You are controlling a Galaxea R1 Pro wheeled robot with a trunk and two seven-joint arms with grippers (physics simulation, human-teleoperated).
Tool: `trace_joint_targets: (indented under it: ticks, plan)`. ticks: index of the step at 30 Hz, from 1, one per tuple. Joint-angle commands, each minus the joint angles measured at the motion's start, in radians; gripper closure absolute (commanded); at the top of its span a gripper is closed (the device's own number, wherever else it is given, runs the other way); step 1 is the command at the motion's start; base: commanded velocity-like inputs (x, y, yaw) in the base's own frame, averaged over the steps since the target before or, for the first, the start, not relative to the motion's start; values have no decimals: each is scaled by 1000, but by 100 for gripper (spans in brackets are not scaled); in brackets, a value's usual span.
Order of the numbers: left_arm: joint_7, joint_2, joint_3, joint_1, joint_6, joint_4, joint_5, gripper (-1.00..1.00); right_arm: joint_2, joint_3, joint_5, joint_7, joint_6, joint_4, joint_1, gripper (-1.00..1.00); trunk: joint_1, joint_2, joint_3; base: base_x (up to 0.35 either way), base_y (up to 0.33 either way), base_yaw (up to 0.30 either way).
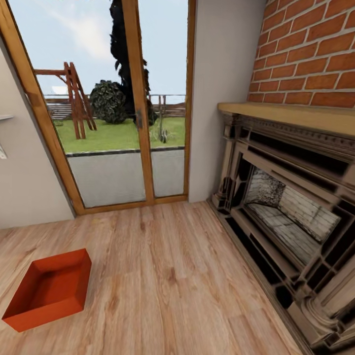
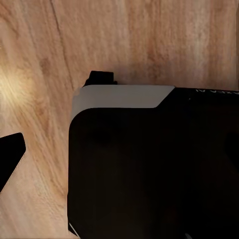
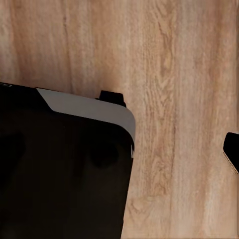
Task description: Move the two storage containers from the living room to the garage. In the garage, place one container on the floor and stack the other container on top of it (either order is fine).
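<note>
Wood-plank floor (image 1: 172,276), glazed wood-framed door (image 1: 133,98), brick wall (image 1: 305,49), fireplace (image 1: 291,217)

Both arms hang low, wrist cams aimed straight down along my sides. L gripper (image 2: 10,159): just one black, tan-edged finger pokes in at the frame edge, so I can't tell if the jaws are apart or closed. R gripper (image 3: 232,152): same, one dark finger w/ tan edge, jaw state unclear. Next to each wrist sits my glossy black body shell w/ pale grey rounded trim (image 2: 149,169) (image 3: 59,174), v. close to both cams.
</note>
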Motion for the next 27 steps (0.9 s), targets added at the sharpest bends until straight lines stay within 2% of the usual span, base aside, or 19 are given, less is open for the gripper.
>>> trace_joint_targets:
  ticks: [1, 17, 27]
  plan:
    - [3, 0, 0, -1, 3, 0, 7, -100, 0, 8, -9, -3, -3, 1, -1, -100, 1, 0, -1, 322, 0, 0]
    - [3, 0, 0, -1, 4, 0, 7, -100, 2, 8, -10, -4, -3, 1, -1, -100, 1, 0, -1, 322, 0, 3]
    - [3, 0, 0, -1, 4, 0, 7, -100, 2, 8, -11, -4, -3, 1, -1, -100, 1, 0, -1, 322, 0, 221]
